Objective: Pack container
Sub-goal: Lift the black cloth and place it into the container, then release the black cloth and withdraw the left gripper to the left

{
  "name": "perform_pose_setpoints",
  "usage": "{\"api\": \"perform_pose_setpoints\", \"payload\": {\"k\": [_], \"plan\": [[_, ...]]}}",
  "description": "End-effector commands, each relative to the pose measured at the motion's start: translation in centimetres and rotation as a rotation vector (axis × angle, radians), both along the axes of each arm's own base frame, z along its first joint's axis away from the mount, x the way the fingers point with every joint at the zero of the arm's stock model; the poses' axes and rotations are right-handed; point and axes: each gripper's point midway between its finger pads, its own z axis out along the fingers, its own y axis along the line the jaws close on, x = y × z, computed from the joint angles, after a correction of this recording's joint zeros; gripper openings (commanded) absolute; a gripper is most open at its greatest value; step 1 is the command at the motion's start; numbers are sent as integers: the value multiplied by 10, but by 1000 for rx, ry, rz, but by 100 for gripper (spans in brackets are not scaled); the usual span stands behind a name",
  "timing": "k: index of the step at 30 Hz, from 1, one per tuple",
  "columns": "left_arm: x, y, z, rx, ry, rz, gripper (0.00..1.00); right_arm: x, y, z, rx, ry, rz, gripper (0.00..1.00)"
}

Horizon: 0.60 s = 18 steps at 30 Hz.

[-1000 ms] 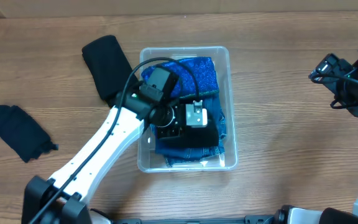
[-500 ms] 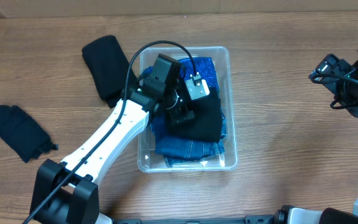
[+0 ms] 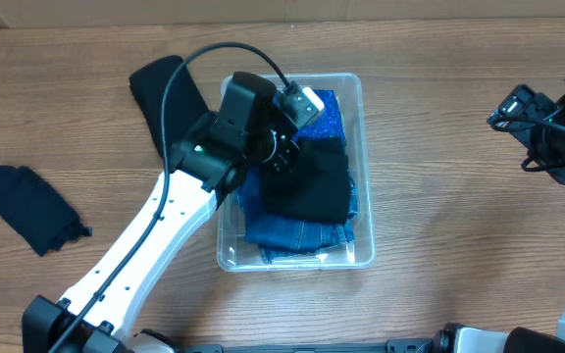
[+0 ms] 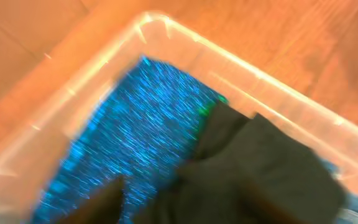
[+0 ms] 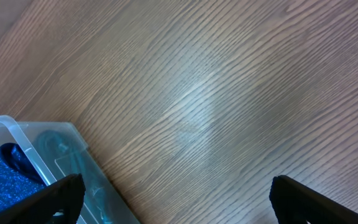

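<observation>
Sitting mid-surface (image 3: 439, 245), the clear round-cornered container (image 3: 363, 118) holds sparkly blue fabric (image 3: 324, 116), what looks like denim (image 3: 297, 235) and a black garment (image 3: 317, 186). Left claw (image 3: 281, 162) hovers over it, its grip impossible to tell; right claw (image 5: 179, 193) is spread and empty.

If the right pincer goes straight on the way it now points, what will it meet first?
Probably the bare wooden table; only wood shows ahead of the open right pincer. The clear plastic rectangular container sits off to one side, though depth is unclear.

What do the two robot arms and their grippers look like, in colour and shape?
The left arm has white links, black joints and a looping black cable. The right gripper is black, with thin black wires and dark blunt fingers.
</observation>
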Motion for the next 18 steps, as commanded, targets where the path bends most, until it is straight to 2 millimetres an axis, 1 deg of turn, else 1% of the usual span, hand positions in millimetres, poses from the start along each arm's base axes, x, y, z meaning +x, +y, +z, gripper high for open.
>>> {"api": "perform_pose_setpoints", "payload": {"k": [1,3,4,5,8,10,12,13,15,17,18], "plan": [[-11,-6,-47,-101,321,179,4,1,0,2,4,-9,-4,100],[-17,-4,-74,-76,431,233,4,0,0,2,4,-9,-4,100],[-20,-4,-84,-65,468,241,4,0,0,2,4,-9,-4,100],[-24,-4,-98,-48,520,239,4,1,0,2,4,-9,-4,100],[-26,-5,-125,-10,579,246,4,0,0,2,4,-9,-4,100],[-21,-2,-136,8,580,267,4,0,0,2,5,-7,-4,100],[-16,1,-139,20,560,282,4,-1,0,1,6,-4,-4,100],[-14,1,-137,19,551,283,4,-1,0,1,6,-3,-4,100],[-9,-2,-121,-3,520,280,4,-1,0,1,6,-2,-4,100],[-3,-3,-96,-32,478,275,5,-1,0,1,6,-2,-4,100],[0,-4,-80,-50,452,273,5,-1,0,1,6,-2,-4,100]]}}
